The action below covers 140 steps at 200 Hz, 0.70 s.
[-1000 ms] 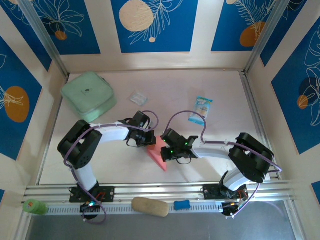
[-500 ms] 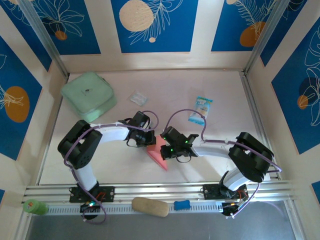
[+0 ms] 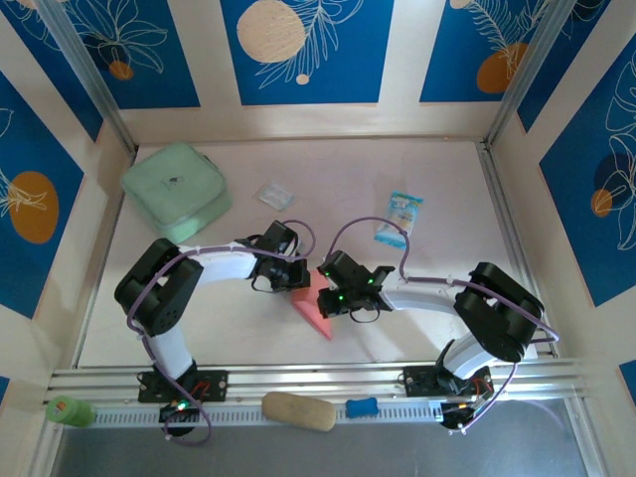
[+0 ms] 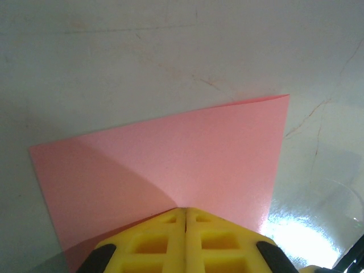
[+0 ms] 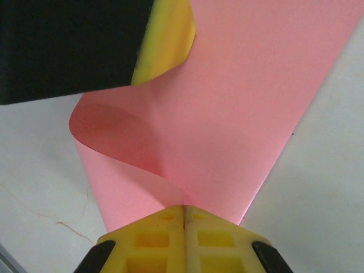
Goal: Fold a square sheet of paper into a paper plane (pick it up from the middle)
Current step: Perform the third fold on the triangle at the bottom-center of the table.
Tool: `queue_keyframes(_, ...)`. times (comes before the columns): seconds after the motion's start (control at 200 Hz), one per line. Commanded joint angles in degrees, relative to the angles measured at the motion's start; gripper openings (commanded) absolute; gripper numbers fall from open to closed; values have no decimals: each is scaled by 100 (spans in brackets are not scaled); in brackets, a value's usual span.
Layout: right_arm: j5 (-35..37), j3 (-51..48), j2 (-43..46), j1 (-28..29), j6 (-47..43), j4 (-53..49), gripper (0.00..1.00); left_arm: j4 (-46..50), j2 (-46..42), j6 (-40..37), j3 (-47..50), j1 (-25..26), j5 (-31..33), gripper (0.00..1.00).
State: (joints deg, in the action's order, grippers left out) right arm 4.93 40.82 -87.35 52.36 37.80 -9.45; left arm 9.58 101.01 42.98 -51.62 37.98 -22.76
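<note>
The pink sheet of paper (image 3: 316, 310) sat just below the middle of the overhead frame, curled over on itself, with one pointed corner reaching toward the lower edge. The left end effector (image 3: 297, 281) was clenched on its upper-left part and the right end effector (image 3: 328, 298) on its right side, each wrist view showing yellow fingers (image 4: 159, 233) pressed together on the paper. Farther out on the bench (image 3: 437, 169), a green pouch (image 3: 177, 191) lay at upper left, a clear wrapper (image 3: 275, 194) near it, and a blue-and-white packet (image 3: 399, 218) at upper right.
</note>
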Motion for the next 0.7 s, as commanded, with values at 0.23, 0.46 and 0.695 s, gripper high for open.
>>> queue_keyframes(0.23,-18,-13,-141,5,105,-121,2,183,77,0,143,-32,-67,5)
queue_keyframes(0.46,-2,-30,-193,9,147,-79,2,194,112,-8,121,-32,-69,5)
queue_keyframes(0.695,8,-56,-208,8,156,-115,2,213,95,-3,117,-27,-61,5)
